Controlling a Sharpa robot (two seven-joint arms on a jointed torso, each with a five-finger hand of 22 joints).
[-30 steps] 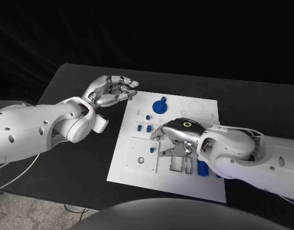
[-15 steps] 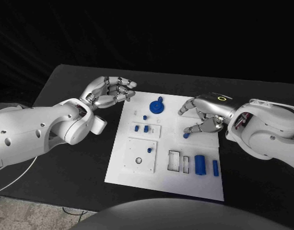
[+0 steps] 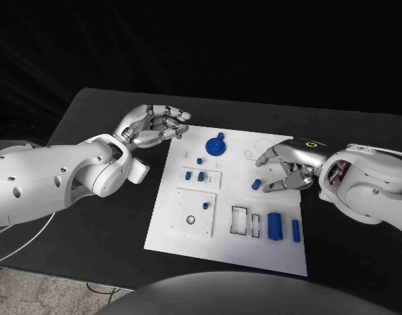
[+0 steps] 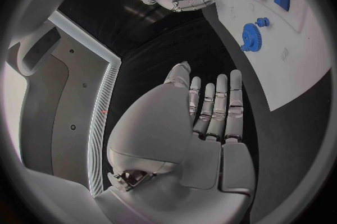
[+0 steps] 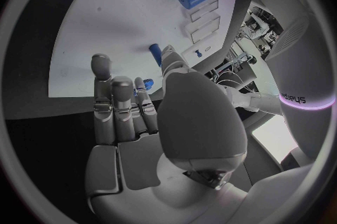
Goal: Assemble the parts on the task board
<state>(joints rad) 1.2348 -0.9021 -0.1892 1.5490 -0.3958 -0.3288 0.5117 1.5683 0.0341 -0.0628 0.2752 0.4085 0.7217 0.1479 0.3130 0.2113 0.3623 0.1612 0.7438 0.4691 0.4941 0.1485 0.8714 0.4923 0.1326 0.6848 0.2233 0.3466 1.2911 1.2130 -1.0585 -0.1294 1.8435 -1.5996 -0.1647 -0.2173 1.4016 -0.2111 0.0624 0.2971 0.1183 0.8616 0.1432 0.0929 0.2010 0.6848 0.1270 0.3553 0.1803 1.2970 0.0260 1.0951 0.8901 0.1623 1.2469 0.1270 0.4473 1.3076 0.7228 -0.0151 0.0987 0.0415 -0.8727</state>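
The right hand (image 3: 284, 166) has moved across the task board (image 3: 258, 252), now empty beside a small blue peg (image 3: 256, 185); the left hand (image 3: 151, 125) hovers curled, empty.

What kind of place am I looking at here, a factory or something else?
Probably a robotics test lab rather than a factory: a bare black table against a dark backdrop, a white task board with small blue parts such as a blue gear, and no production line.
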